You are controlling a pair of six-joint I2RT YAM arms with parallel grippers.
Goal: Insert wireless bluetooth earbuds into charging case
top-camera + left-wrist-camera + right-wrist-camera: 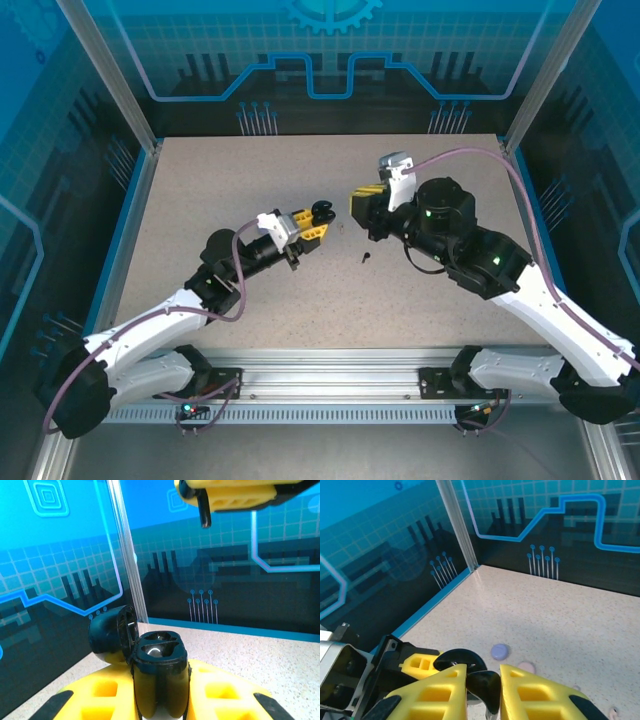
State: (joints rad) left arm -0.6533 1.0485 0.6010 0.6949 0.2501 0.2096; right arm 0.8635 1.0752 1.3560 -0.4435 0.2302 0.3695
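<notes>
Lowest in the right wrist view, my right gripper [483,696] has its yellow fingers pressed together on a black earbud [485,682], pinching its rounded head. In the left wrist view the same earbud hangs at the top of the frame with its stem pointing down.

At the bottom centre of the left wrist view, my left gripper [161,702] clamps the black charging case [159,656] by its lower body. The case stands upright, mouth up, with its lid [107,635] swung open to the left. Two sockets show in the mouth; one looks to hold something shiny, though I cannot tell what.

In the top view both grippers meet near the middle of the table [200,180], apart. A small black piece [365,257], perhaps the other black earbud, lies on the table just below them.

The lavender round spot and the pale pink round spot in the right wrist view are only lens glare.

I judge the earbud very light, hard, glossy and slippery. A hold on the head, stem free, suits insertion.
</notes>
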